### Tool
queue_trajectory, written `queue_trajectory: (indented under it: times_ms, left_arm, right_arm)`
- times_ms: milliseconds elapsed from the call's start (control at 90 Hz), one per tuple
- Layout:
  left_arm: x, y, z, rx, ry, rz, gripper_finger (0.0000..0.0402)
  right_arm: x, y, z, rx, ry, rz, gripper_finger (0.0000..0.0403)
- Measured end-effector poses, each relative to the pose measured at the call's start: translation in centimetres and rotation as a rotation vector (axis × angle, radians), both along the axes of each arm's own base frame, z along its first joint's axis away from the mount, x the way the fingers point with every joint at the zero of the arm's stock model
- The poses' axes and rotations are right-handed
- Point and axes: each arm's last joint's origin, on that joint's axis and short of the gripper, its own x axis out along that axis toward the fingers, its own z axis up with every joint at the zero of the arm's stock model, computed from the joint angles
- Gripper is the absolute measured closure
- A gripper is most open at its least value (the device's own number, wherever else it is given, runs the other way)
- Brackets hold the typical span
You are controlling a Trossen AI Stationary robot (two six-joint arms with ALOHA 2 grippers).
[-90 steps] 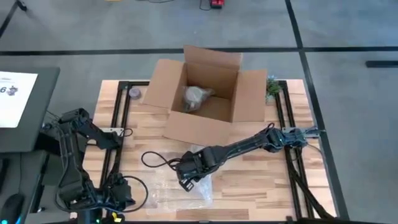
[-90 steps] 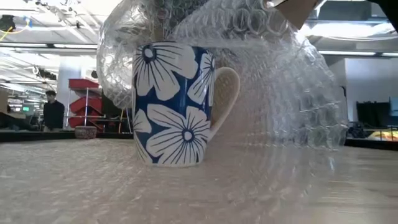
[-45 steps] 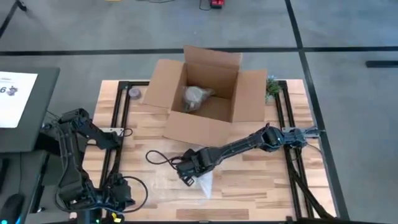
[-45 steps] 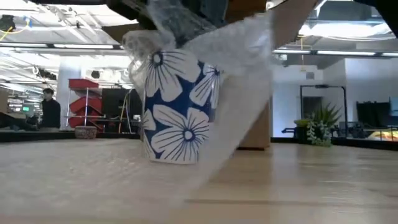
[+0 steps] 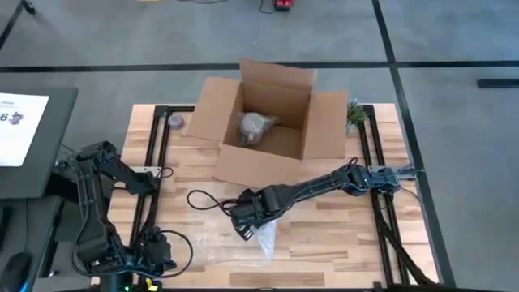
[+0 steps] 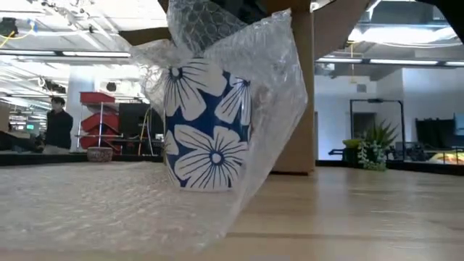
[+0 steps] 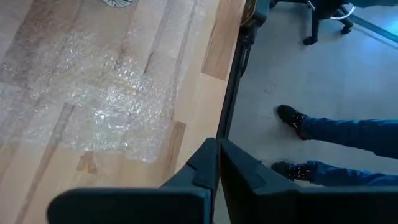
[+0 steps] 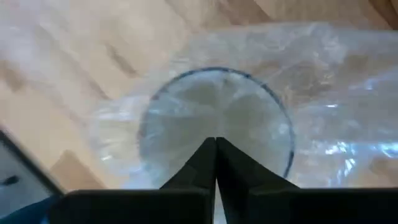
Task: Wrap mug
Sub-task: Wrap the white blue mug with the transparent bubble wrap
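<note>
1. The mug (image 6: 208, 127), white with a blue flower pattern, is seen upright on the wooden table (image 5: 340, 235), in the near middle part of it, in front of the cardboard box (image 5: 263, 130).
2. A sheet of bubble wrap (image 6: 268, 87) is drawn up over the mug's top and down its sides; the rest of the sheet is spread flat on the table beside the mug.
3. The right gripper (image 5: 246, 229) is held directly above the mug, at the end of the right arm stretched across the table from its right edge.
4. In the right wrist view the two dark fingers (image 8: 205, 165) are shown pressed together, tips touching, with the mug's round rim (image 8: 214, 124) seen through the wrap just beyond them. The wrap appears to be bunched at the fingertips, but whether it is actually pinched cannot be told for certain.
5. The left gripper (image 5: 158, 251) is parked at the table's near left corner, well apart from the mug; in the left wrist view its fingers (image 7: 214, 168) are closed together with nothing between them.
6. Inside the open box a bundle (image 5: 255, 126) of wrapped material is seen.
7. A person's legs in blue trousers and dark shoes (image 7: 292, 118) are shown on the floor beside the table.
</note>
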Motion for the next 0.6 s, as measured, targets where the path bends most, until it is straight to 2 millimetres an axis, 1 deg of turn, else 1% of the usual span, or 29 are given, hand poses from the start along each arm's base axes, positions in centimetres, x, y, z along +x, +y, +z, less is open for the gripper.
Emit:
queue_trajectory:
  times_ms: [67,178,233,289,344,422,500,556,600]
  left_arm:
    - [0.0,0.0,0.0,-0.003,-0.001,0.001,0.0402]
    - [0.0,0.0,0.0,-0.005,-0.003,0.000,0.0402]
    - [0.0,0.0,0.0,-0.005,-0.002,0.000,0.0402]
    - [0.0,0.0,0.0,-0.005,-0.003,0.000,0.0402]
    - [0.0,0.0,0.0,-0.005,-0.002,0.000,0.0402]
    - [0.0,0.0,0.0,-0.005,-0.003,0.000,0.0402]
    - [0.0,0.0,0.0,-0.005,-0.004,0.000,0.0402]
    - [0.0,0.0,0.0,-0.004,-0.004,0.001,0.0402]
    - [0.0,0.0,0.0,-0.004,-0.006,0.001,0.0402]
  right_arm:
    - [0.2,0.3,0.6,0.026,-0.056,0.009,0.0403]
    - [0.7,1.1,0.6,0.059,-0.115,0.039,0.0403]
    - [1.2,1.3,-0.3,0.057,-0.105,0.040,0.0403]
    - [1.1,1.3,-0.9,0.046,-0.073,0.039,0.0403]
    - [1.4,1.0,-2.4,0.030,-0.023,0.031,0.0403]
    - [1.7,0.5,-3.2,0.018,0.005,0.026,0.0403]
    - [2.2,0.1,-4.5,0.009,0.027,0.025,0.0403]
    - [2.2,-0.1,-5.0,-0.001,0.051,0.029,0.0403]
    - [2.4,0.0,-6.2,-0.011,0.075,0.029,0.0403]
